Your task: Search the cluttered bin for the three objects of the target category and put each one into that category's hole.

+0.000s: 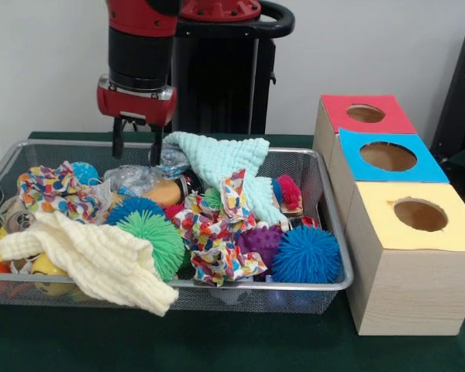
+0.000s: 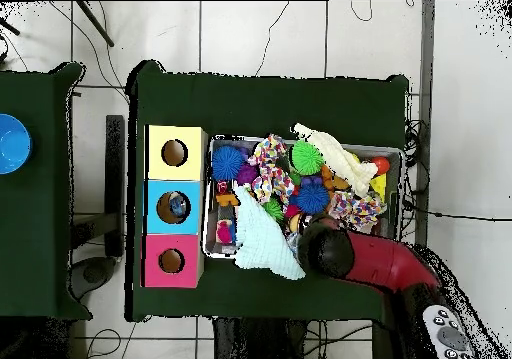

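Note:
The wire mesh bin sits on the green table, full of clutter; it also shows in the overhead view. My gripper hangs open and empty over the bin's back left part. Just below it lies a see-through crinkly plastic piece. A second shiny plastic piece lies beside the right finger, partly under the mint cloth. The blue-panelled hole is in the middle box to the right. In the overhead view a small blue and white thing shows inside that hole. The arm hides the gripper there.
The red-panelled hole and the yellow-panelled hole flank the blue one. The bin holds a mint cloth, a cream cloth, a patterned cloth, a green spiky ball, a blue spiky ball and a can.

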Robot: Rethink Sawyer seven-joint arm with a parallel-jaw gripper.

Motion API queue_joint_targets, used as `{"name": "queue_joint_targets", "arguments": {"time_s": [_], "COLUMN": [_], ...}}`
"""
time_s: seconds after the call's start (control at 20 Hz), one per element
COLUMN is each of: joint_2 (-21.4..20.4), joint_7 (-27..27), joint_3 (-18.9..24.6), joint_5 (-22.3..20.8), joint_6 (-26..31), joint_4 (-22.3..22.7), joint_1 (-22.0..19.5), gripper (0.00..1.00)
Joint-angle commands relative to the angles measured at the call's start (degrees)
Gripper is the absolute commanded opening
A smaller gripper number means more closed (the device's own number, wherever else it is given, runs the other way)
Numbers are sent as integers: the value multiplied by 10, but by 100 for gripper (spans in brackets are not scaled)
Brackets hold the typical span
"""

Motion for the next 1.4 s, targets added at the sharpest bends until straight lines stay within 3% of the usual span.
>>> {"name": "queue_joint_targets", "arguments": {"time_s": [0.05,0.65,1.4], "joint_2": [21,90,148], "joint_7": [126,122,121], "joint_3": [12,10,-11], "joint_5": [32,31,56], "joint_6": [-42,-95,-150], "joint_4": [46,13,-14], "joint_1": [8,7,31], "gripper": [100,100,100]}}
